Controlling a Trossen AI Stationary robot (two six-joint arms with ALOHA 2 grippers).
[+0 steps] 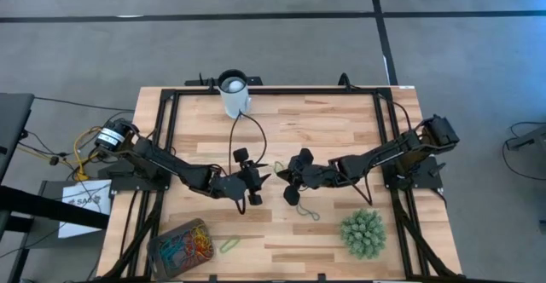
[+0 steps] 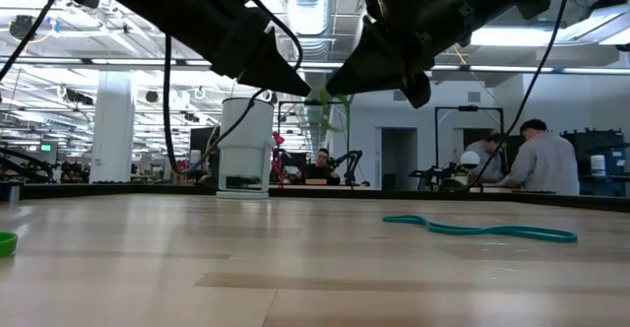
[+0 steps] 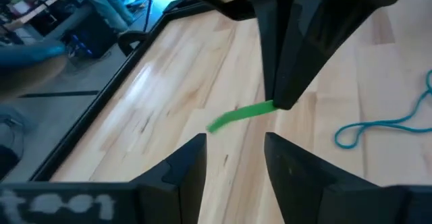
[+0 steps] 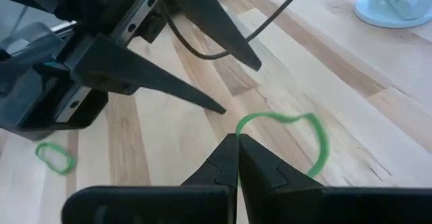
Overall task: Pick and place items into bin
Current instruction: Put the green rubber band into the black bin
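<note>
We see both arms meeting mid-frame in the high view. Right gripper w/ fingers together, clamped on a green band, held off the table. Left gripper faces it, fingers apart, nothing between them. Bin sits lower left, full of coloured bands; a light-green band lies just beside it. A teal band lies centre-bottom, near the plant ball. White cup top centre.

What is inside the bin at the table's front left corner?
The bin holds a tangled heap of coloured bands, mostly red, orange and yellow with some blue. They cover its floor, so whatever lies beneath the heap cannot be seen.
</note>
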